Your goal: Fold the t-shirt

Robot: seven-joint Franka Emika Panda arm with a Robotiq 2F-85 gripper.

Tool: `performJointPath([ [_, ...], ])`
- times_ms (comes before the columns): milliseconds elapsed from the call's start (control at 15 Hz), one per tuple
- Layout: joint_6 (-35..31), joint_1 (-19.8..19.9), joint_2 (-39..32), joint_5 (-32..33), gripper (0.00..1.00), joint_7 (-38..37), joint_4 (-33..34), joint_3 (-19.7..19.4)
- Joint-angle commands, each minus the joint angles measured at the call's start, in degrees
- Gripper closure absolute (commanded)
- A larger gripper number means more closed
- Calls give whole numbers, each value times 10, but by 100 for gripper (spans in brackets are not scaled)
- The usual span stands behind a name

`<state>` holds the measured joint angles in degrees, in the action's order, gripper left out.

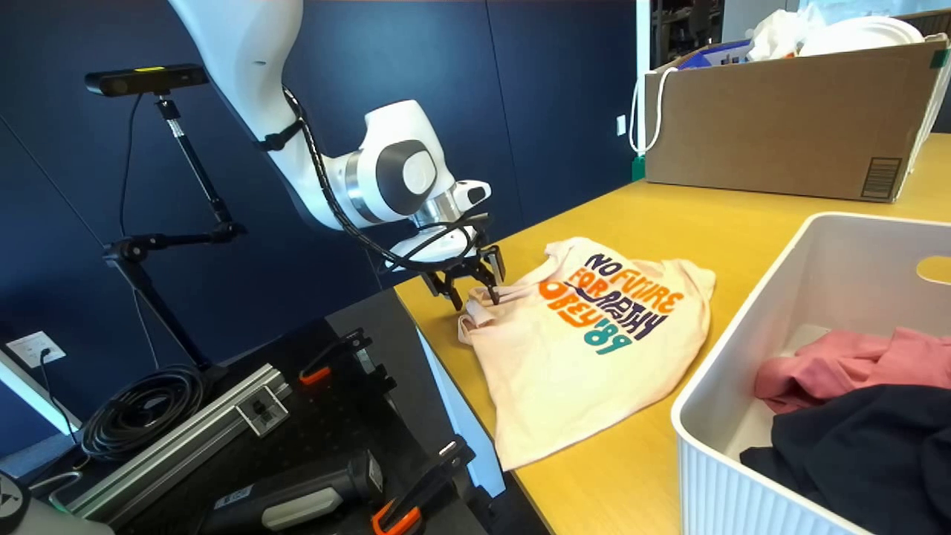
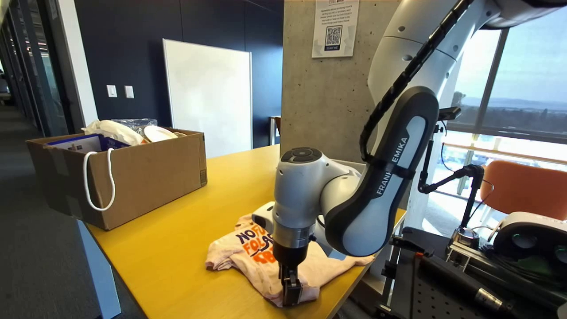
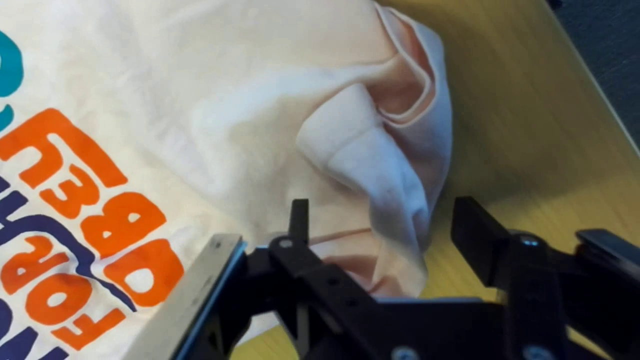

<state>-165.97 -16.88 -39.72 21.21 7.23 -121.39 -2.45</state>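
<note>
The pale cream t-shirt (image 1: 550, 401) lies spread on the yellow table, its orange, green and dark lettering facing up. It also shows in an exterior view (image 2: 325, 270), partly hidden behind the arm. In the wrist view the t-shirt (image 3: 175, 90) has a bunched, rolled edge at the sleeve side near the table edge. My gripper (image 1: 476, 301) is low at this bunched edge, also in an exterior view (image 2: 292, 294). In the wrist view the gripper (image 3: 382, 202) is open, with one finger over the shirt and one over bare table. The rolled cloth is between the fingers, not gripped.
A white bin (image 1: 732, 345) holds a pink garment (image 1: 854, 364) and a dark navy garment (image 1: 869, 453). A cardboard box (image 1: 780, 126) stands on the table (image 1: 743, 215), also in an exterior view (image 2: 146, 177). The table edge runs close beside the gripper. A black cart (image 1: 312, 416) adjoins it.
</note>
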Motion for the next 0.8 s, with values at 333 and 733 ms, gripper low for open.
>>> performJointPath([
  [333,-10,-4,17,1,95,-14,-24,-2],
  [733,11,16,70,-16,99,1,-61,37],
])
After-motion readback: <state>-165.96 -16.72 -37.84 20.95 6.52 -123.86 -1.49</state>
